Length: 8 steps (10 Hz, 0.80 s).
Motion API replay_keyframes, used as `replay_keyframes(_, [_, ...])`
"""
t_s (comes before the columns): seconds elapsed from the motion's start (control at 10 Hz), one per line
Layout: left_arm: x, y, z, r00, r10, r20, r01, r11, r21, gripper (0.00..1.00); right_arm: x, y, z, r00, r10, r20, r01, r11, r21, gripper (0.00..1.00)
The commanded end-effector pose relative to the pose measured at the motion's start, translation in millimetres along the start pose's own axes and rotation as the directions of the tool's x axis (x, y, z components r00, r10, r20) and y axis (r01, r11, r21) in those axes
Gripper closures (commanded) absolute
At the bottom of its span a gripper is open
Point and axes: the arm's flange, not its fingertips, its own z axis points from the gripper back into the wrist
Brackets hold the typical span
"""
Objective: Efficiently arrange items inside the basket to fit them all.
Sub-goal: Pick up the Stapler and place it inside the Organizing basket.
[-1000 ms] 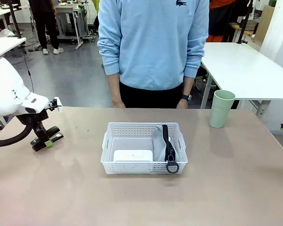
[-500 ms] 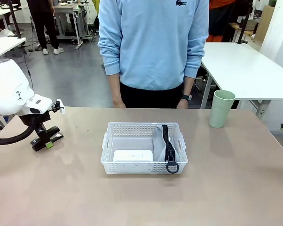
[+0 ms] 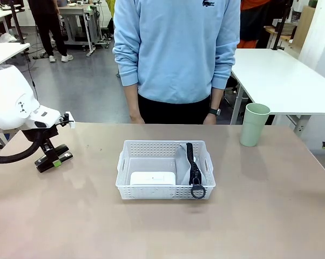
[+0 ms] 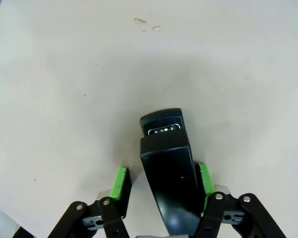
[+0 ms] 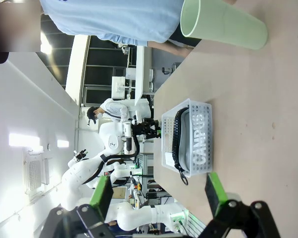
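One black stapler [image 4: 167,168] lies on the table [image 3: 97,226] at the robot's left, well apart from the basket [image 3: 165,190]. In the left wrist view its long axis runs straight up from the bottom edge, along the fingers, with its metal-tipped nose pointing away from the camera.

The white left arm [image 3: 11,105] comes in from the left edge, and its wrist bends down so that the left gripper [image 4: 162,181] meets the tabletop pointing almost straight down. Its jaws stand partly closed around the middle of the stapler. One green pad [image 4: 203,179] lies against or just beside the stapler's side, and the other pad [image 4: 121,183] has a clear strip of table between it and the stapler, so nothing is clamped.

The right gripper [image 5: 159,192] has its jaws spread wide with nothing between them, looking along the table towards the basket.

Inside the basket, the grey pouch [image 3: 188,162] stands on its edge along the robot's right side. Its long axis runs from the near wall to the far one, with the zipper on top and the ring [image 3: 197,191] hanging at the near rim. The white flat box [image 3: 153,178] lies flat in the near left corner. The pale green cup [image 3: 254,125] stands upright at the far right of the table, outside the basket.
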Motion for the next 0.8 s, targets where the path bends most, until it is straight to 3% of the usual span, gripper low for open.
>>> replay_keyframes(0.0, [-1, -2, -5, 0.999, 0.001, -0.032, -0.001, 1.0, -0.001, 1.0, -1, 3, 1, 1.0, -0.006, 0.003, 0.006, 1.0, 0.006, 0.0])
replay_keyframes(0.1, [-1, -2, -5, 0.999, 0.003, -0.035, -0.003, 1.0, -0.001, 0.84, -1, 3, 1, 1.0, -0.006, 0.003, 0.006, 1.0, 0.006, 0.0])
replay_keyframes(0.3, [-1, -3, -6, 0.999, 0.004, -0.039, -0.005, 1.0, -0.004, 1.0, -1, 3, 1, 1.0, -0.006, 0.003, 0.006, 1.0, 0.006, 0.0])
replay_keyframes(0.7, [-23, -16, 29, 1.0, 0.006, 0.019, -0.006, 1.0, -0.024, 1.0, -1, 3, 1, 1.0, -0.006, 0.003, 0.006, 1.0, 0.006, 0.0])
